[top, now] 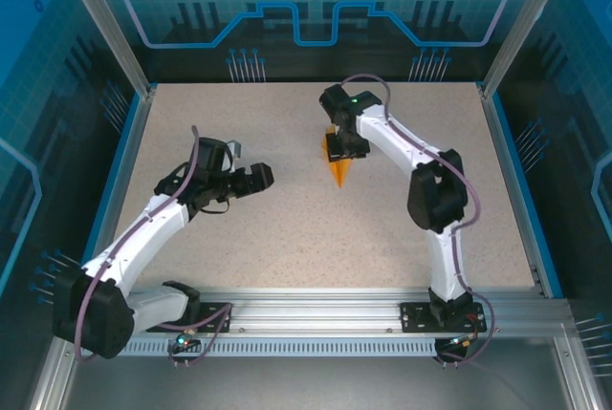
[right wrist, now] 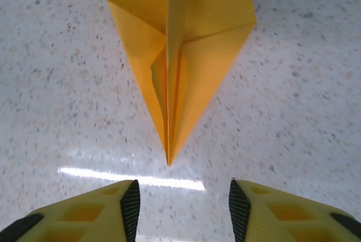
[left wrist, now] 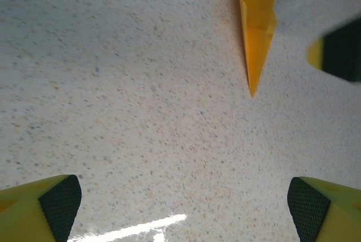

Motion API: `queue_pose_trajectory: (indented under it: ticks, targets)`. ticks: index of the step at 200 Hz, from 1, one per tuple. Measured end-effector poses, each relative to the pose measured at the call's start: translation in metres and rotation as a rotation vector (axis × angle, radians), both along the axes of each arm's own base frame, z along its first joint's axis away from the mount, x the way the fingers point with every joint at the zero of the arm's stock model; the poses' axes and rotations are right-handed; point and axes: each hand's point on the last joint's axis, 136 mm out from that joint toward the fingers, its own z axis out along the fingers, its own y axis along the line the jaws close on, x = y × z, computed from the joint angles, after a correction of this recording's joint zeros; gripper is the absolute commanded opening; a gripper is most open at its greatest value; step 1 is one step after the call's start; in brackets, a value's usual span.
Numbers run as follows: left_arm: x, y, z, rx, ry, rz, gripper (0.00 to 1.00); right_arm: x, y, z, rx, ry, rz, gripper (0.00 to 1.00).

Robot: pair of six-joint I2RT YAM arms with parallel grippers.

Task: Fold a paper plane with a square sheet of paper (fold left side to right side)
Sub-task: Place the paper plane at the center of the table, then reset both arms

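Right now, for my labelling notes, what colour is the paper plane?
Bright orange-yellow all over; the paper plane shows best in the right wrist view.

A speckled beige worktop (top: 287,228) is seen, and on it the orange paper plane (top: 340,173) is laid flat, a little right of centre and towards the far side, with its folded flaps and centre crease turned upward and its sharp nose pointed towards the near edge.

White arms (top: 143,228), black joints (top: 435,202), seemingly purple cables (top: 368,77), yellow fingers (right wrist: 84,216)
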Motion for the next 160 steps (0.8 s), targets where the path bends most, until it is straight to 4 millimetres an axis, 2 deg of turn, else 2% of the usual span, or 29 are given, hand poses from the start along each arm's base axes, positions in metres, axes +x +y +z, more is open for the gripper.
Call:
queue_pose_trajectory:
  ticks: [47, 69, 89, 111, 136, 160]
  targets:
    - [0.024, 0.050, 0.019, 0.058, -0.130, 0.185, 0.98, -0.044, -0.036, 0.054, 0.081, -0.197, 0.021, 0.71]
    - [0.032, 0.071, 0.018, 0.134, -0.221, 0.262, 0.99, -0.055, -0.062, 0.067, 0.115, -0.299, -0.004, 0.80]
    - [0.034, 0.086, 0.002, 0.220, -0.259, 0.296, 0.99, -0.060, -0.087, 0.060, 0.108, -0.355, -0.041, 0.90]
    - [0.033, 0.100, -0.014, 0.315, -0.286, 0.314, 0.99, -0.069, -0.113, 0.036, 0.071, -0.385, -0.074, 0.99]
    - [0.032, 0.114, -0.026, 0.411, -0.332, 0.325, 0.99, -0.080, -0.143, 0.012, 0.036, -0.426, -0.129, 1.00]
    - [0.034, 0.123, -0.032, 0.485, -0.371, 0.318, 0.99, -0.082, -0.171, -0.004, 0.032, -0.499, -0.190, 1.00]
